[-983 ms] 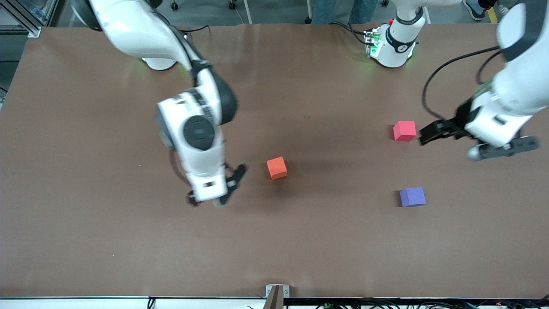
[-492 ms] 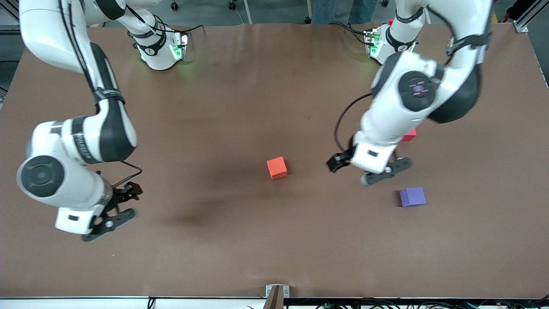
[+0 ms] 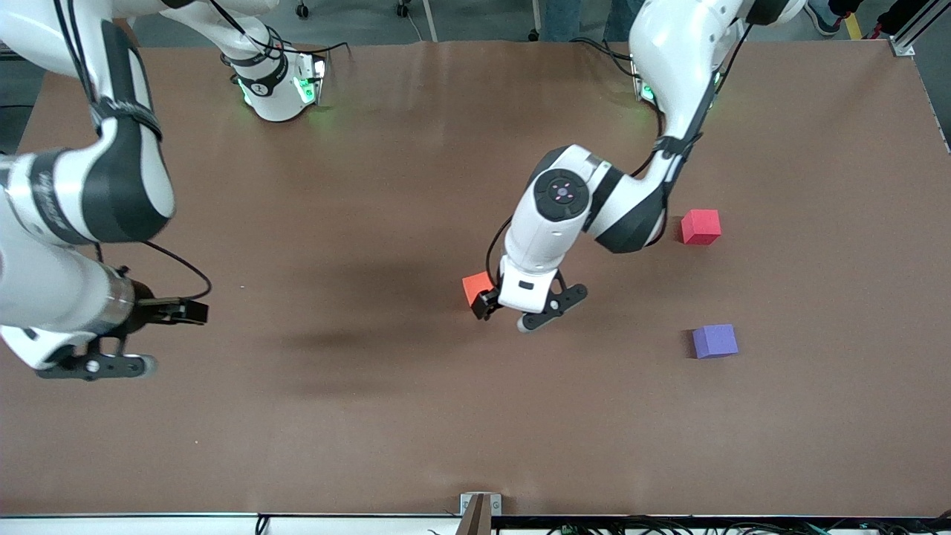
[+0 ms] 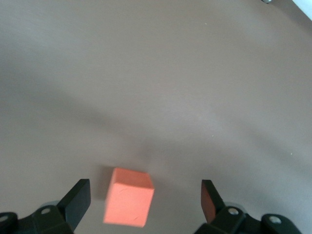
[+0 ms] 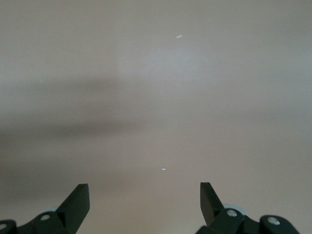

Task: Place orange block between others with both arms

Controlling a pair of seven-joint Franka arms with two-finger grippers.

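Brown table (image 3: 416, 446), orange block (image 4: 128, 197) under open left pincer (image 4: 145, 197)

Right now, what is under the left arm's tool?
Under the open left tool lies the orange block, resting on the brown table, nearer one finger. The front view shows most of it; the tool covers the rest.
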